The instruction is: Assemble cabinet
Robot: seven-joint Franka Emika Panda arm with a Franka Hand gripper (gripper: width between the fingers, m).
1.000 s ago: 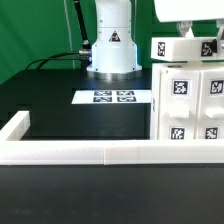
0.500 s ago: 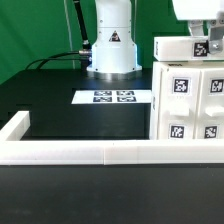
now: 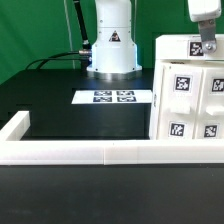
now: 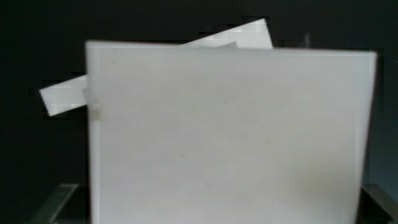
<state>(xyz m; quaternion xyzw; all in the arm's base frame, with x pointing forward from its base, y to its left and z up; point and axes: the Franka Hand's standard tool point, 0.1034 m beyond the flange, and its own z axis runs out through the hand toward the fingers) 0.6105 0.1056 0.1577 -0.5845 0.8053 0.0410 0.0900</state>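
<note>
The white cabinet body (image 3: 190,105) stands upright at the exterior view's right, with several black-and-white markers on its front. A white top panel (image 3: 182,48) lies on it. My gripper (image 3: 207,44) hangs just above the cabinet's top right part, one finger reaching down to the panel's level. In the wrist view a plain white panel face (image 4: 217,130) fills most of the picture. My gripper (image 4: 217,212) is closed on it, its dark fingers (image 4: 54,205) standing at either side of the panel. It holds the top panel.
The robot base (image 3: 112,45) stands at the back middle. The marker board (image 3: 113,97) lies flat in front of it. A low white border rail (image 3: 80,152) runs along the front and left. A tilted white edge (image 4: 231,45) shows behind the panel.
My gripper has stayed at the same height and moved slightly toward the exterior view's right, still holding the top panel. The panel has stayed on the cabinet body.
</note>
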